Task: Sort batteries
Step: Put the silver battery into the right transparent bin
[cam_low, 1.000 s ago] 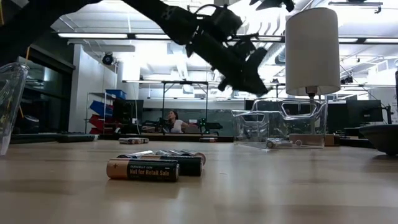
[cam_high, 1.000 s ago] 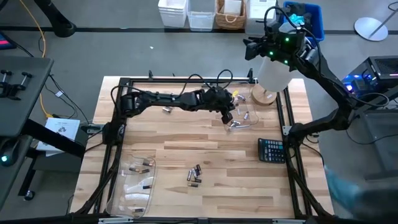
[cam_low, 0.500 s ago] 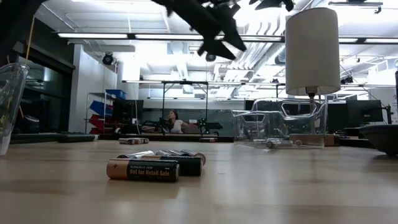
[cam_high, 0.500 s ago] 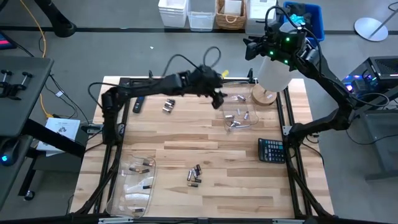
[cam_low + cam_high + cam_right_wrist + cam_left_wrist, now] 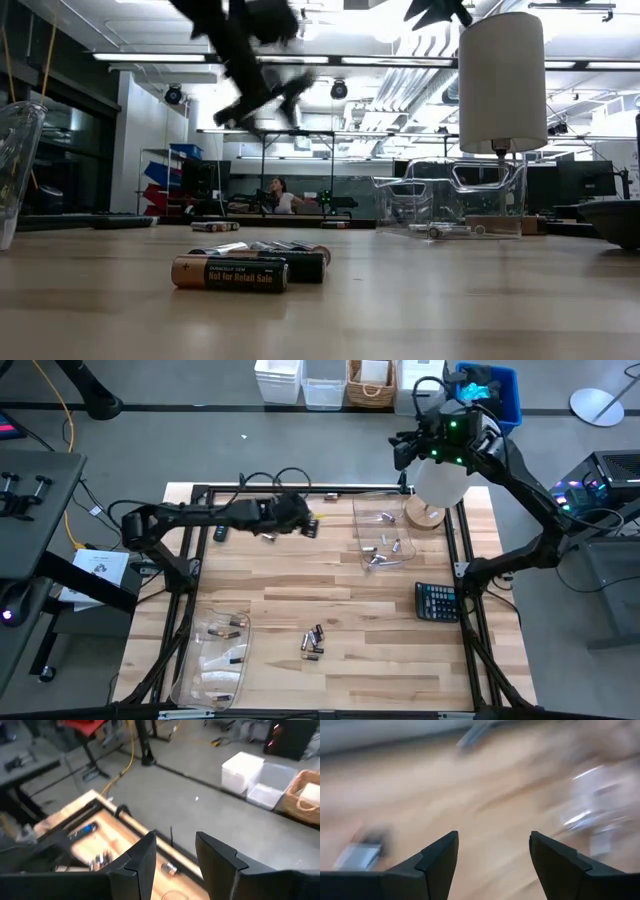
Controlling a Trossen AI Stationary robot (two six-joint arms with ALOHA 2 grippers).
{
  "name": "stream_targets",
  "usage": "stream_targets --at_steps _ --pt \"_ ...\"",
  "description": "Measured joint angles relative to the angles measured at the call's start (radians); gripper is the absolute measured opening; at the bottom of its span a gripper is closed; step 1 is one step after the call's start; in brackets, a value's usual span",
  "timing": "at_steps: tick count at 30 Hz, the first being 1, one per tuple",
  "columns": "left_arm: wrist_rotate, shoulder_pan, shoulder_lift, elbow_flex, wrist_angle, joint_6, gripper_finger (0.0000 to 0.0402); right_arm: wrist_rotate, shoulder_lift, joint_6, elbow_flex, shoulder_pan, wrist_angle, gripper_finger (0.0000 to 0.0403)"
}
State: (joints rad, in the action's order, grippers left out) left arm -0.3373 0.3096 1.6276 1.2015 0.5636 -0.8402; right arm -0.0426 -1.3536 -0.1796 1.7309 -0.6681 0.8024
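Note:
Dark, copper-ended batteries [image 5: 313, 642] lie in a small group near the table's front, large in the low view [image 5: 250, 268]. A small cluster of silvery batteries [image 5: 268, 536] lies at the far left. More batteries sit in a clear tray [image 5: 383, 545] at the far right and in a second clear tray [image 5: 222, 650] at the near left. My left gripper [image 5: 309, 526] hovers open and empty above the table, just right of the silvery cluster [image 5: 362, 855]. My right gripper [image 5: 402, 446] waits high beyond the far edge, open and empty [image 5: 175, 855].
A white cylinder on a wooden stand [image 5: 438, 485] stands at the far right corner. A dark calculator [image 5: 437, 601] lies at the right edge and a slim remote [image 5: 220, 532] at the far left. Black frame rails run around the table.
My left gripper has swung from over the far-right clear tray toward the table's left edge, and now hangs near the silvery cluster of batteries. Its arm has folded back to the left. My right arm has lowered and turned slightly.

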Motion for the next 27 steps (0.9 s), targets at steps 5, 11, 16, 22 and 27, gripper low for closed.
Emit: stream_targets --at_steps 5,11,16,22,27 --pt "0.177 0.091 0.036 0.022 0.295 0.107 0.0232 0.052 -0.044 0.03 0.0 0.001 0.021 0.0134" --pt "0.172 0.135 0.117 0.081 0.553 0.344 0.0232 0.112 -0.102 0.025 0.0 0.001 0.031 0.0134" --pt "0.118 0.146 0.212 0.083 0.532 0.526 0.0232 0.125 -0.132 0.022 0.0 0.001 0.031 0.0134" --pt "0.06 0.151 0.318 0.1 0.532 0.818 0.0232 0.125 -0.133 -0.022 0.0 0.001 0.019 0.0134" --pt "0.087 0.165 0.372 0.101 0.53 0.948 0.0232 0.126 -0.132 -0.063 0.0 0.001 0.017 0.0134"
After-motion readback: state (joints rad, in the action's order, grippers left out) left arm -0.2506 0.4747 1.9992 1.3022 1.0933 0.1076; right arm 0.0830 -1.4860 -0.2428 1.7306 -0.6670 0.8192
